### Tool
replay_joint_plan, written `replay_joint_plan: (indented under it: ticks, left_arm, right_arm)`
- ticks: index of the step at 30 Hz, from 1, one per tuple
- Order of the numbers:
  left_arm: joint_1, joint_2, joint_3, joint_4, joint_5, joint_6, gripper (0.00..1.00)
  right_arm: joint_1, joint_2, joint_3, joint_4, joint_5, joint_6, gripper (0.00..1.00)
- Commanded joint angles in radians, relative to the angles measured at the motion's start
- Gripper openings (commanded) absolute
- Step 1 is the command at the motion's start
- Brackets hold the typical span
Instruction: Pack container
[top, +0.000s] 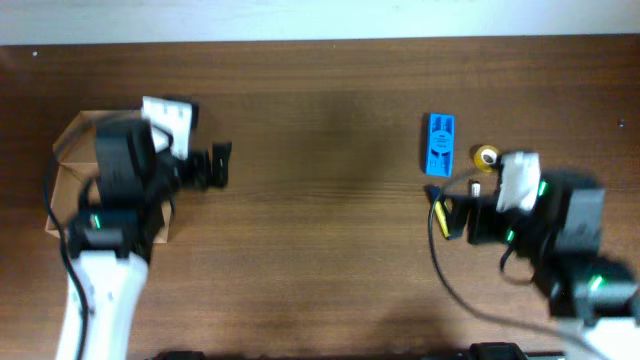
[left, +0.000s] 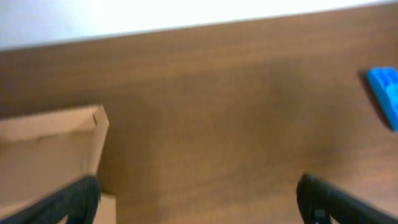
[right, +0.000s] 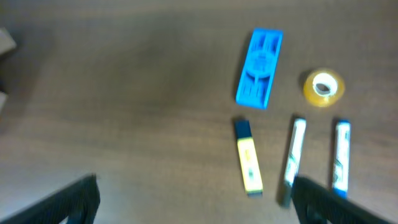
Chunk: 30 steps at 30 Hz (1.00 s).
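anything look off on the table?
Nothing stands out. The cardboard box sits at the left; the blue item, tape roll, yellow marker and two pens lie apart at the right.

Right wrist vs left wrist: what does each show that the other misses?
Right wrist only: yellow highlighter, a white-and-blue pen, a second pen and a tape roll.
Left wrist only: the container, its cardboard wall plainly in view, plus a pale strip past the far table edge.
Both: the blue plastic item, the wood table, and each view's own fingers. The left end effector and right end effector are both open and hold nothing.
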Motion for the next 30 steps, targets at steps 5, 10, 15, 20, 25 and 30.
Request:
replay_joint_plan:
  ticks: [5,10,15,20,25,30]
  left_arm:
    - [-0.004,0.152,0.395,-0.172,0.053,0.016,1.0]
    - [-0.004,0.128,0.42,-0.196,0.09,0.015,1.0]
    - [-0.004,0.111,0.42,-0.232,0.09,0.016,1.0]
    - [-0.002,0.135,0.42,-0.261,-0.098,-0.028,1.0]
    - [0.035,0.209,0.42,-0.348,-0.172,-0.105,1.0]
    - [0.042,0.248,0.42,-0.408,-0.196,-0.113,1.0]
  right_arm:
    - [0.004,0.262,0.461,-0.208,-0.051,-0.055,0.99]
    - [-0.004,0.328,0.541,-0.23,0.014,-0.011,0.99]
    - [-0.129,0.417,0.541,-0.265,0.129,0.084,0.99]
    - [-0.308,0.552,0.542,-0.315,0.103,0.085,0.99]
    - [-0.474,0.674,0.543,-0.299,0.061,0.117,0.99]
    - [-0.587,0.737,0.543,-0.306,0.061,0.217,0.99]
